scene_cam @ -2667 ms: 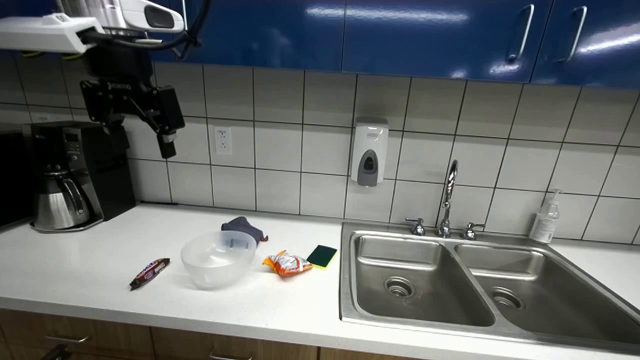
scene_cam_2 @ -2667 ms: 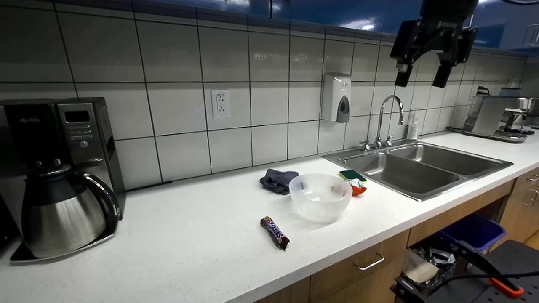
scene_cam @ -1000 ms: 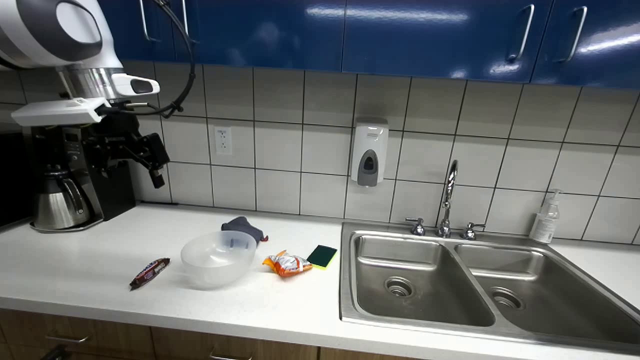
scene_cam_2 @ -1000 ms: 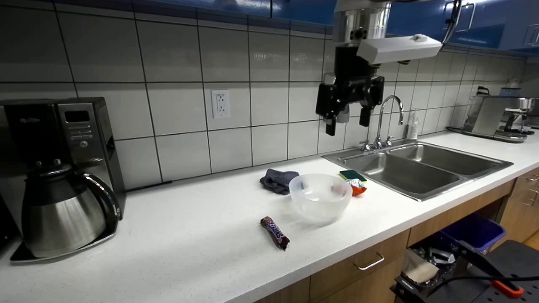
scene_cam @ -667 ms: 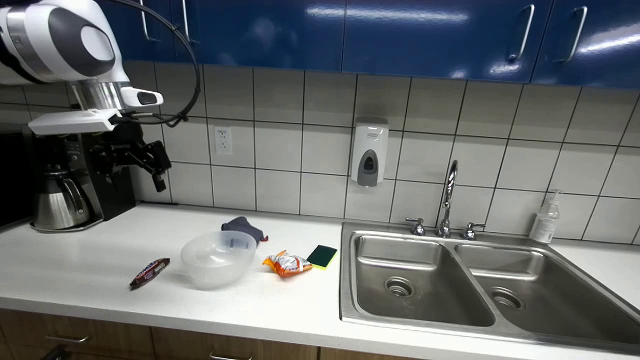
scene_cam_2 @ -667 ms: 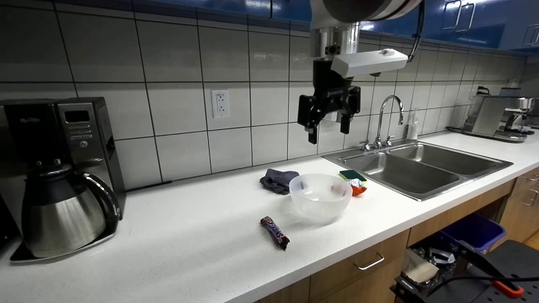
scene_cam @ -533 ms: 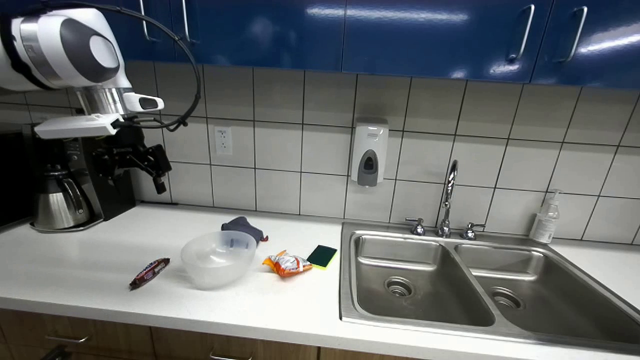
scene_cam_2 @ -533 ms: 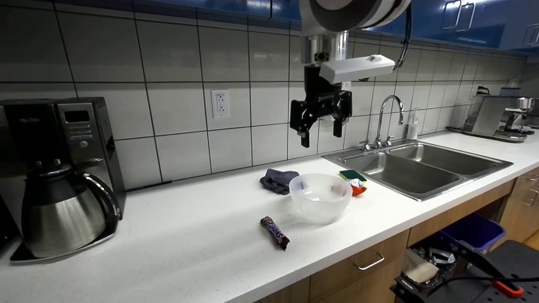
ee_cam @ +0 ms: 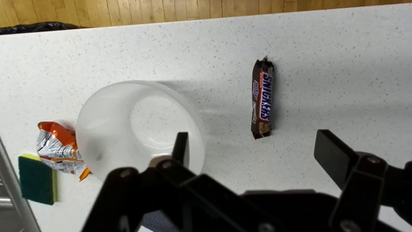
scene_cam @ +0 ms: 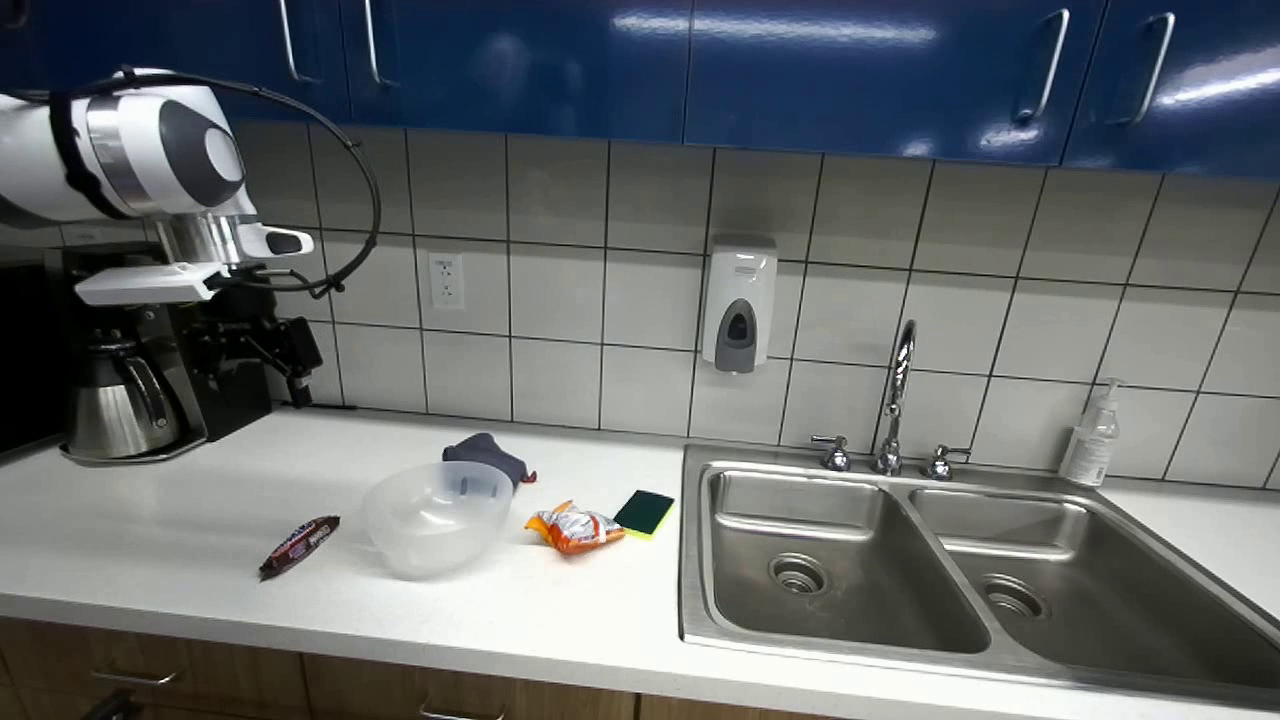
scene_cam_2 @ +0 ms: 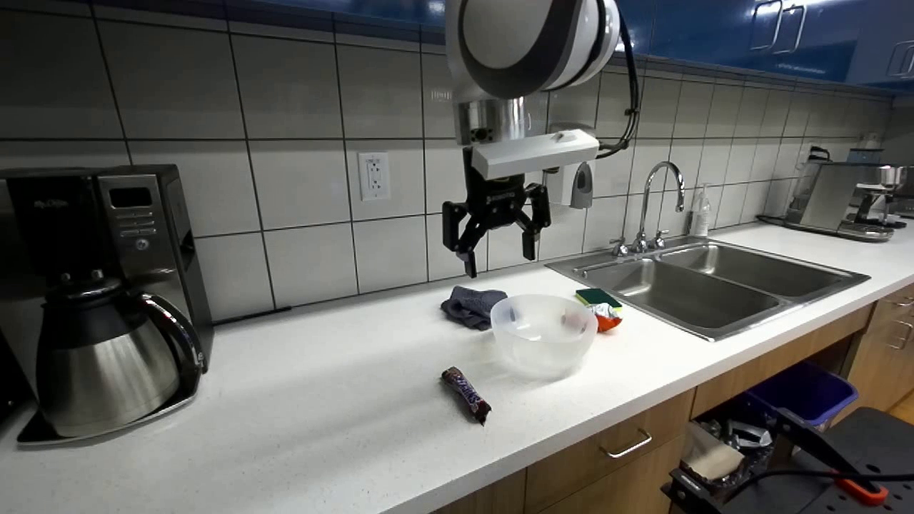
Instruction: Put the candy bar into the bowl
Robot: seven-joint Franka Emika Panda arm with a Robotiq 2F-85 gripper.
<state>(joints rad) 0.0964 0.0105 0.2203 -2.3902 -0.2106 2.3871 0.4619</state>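
The candy bar, in a dark brown-red wrapper, lies on the white counter in both exterior views (scene_cam: 300,547) (scene_cam_2: 466,396). In the wrist view the candy bar (ee_cam: 262,100) lies above the gap between the fingers. The translucent whitish bowl (scene_cam: 430,545) stands upright beside it, apart from it; it also shows in an exterior view (scene_cam_2: 546,353) and in the wrist view (ee_cam: 106,122), partly behind a finger. My gripper (scene_cam_2: 500,258) is open and empty, well above the counter on the backsplash side of the bar. The wrist view shows the gripper (ee_cam: 253,145) with fingers wide apart.
A dark grey cloth (scene_cam_2: 471,307) lies behind the bowl. An orange snack bag (scene_cam: 575,528) and a green-and-yellow sponge (scene_cam: 645,512) lie between bowl and steel sink (scene_cam: 692,590). A coffee maker (scene_cam_2: 128,357) stands at the counter's far end. The counter's front edge runs near the bar.
The arm has come down toward the counter and, in an exterior view, moved left toward the coffee maker. The gripper stays open. The candy bar and bowl have not moved.
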